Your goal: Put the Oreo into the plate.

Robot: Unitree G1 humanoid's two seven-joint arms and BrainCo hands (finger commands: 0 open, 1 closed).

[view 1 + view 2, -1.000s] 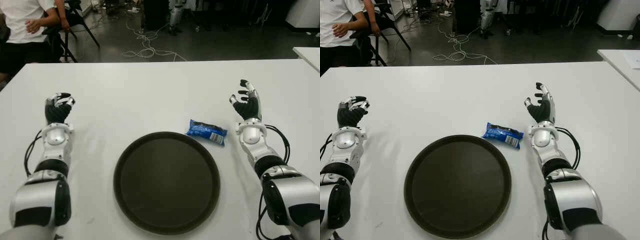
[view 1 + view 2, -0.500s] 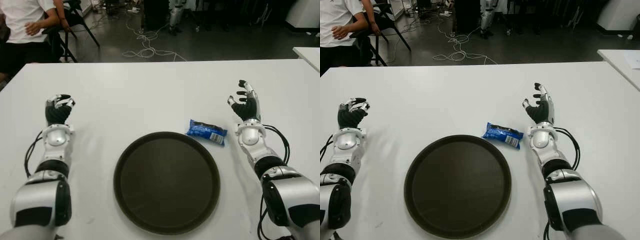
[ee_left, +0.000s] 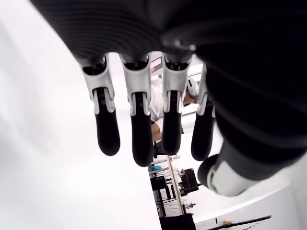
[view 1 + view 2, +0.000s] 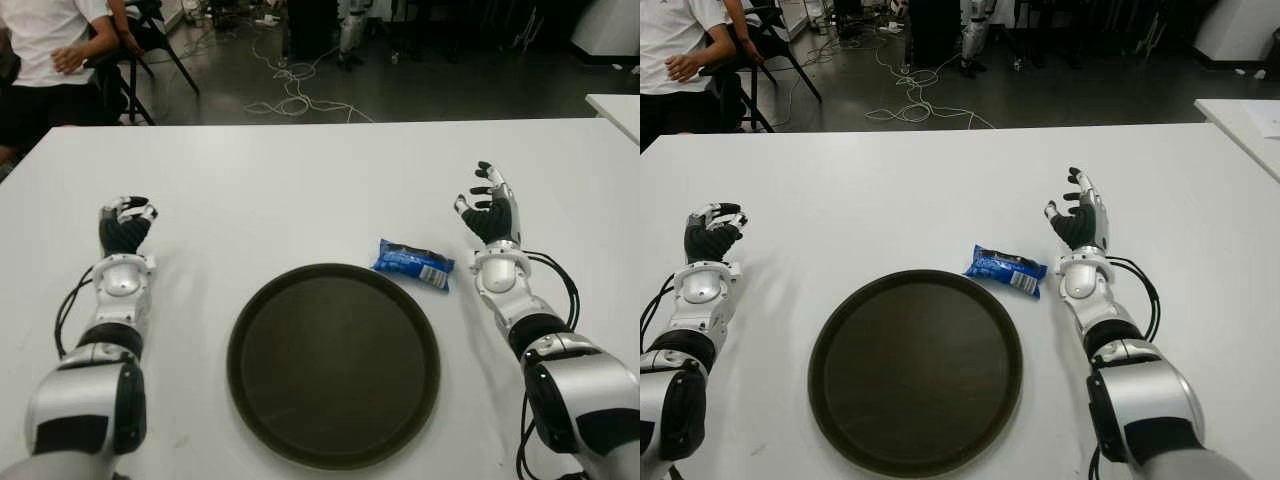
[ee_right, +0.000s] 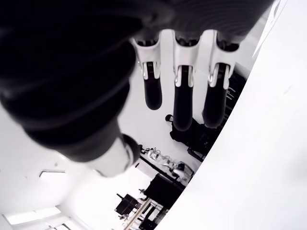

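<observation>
A blue Oreo packet (image 4: 413,263) lies flat on the white table (image 4: 300,190), just off the upper right rim of a round dark plate (image 4: 333,363). Nothing lies in the plate. My right hand (image 4: 488,209) is raised to the right of the packet, about a hand's width away, fingers spread and holding nothing. The right wrist view shows its fingers (image 5: 183,93) extended with only background behind them. My left hand (image 4: 124,222) is at the far left of the table, fingers loosely curved and empty, as the left wrist view's fingers (image 3: 139,120) confirm.
A person in a white shirt (image 4: 45,40) sits beyond the table's far left corner beside a chair. Cables (image 4: 290,95) lie on the dark floor behind the table. The corner of a second white table (image 4: 615,105) shows at the right edge.
My left hand has drawn back a little toward me and slightly rightward. My right hand has shifted slightly to the left. The Oreo packet and the plate have not moved.
</observation>
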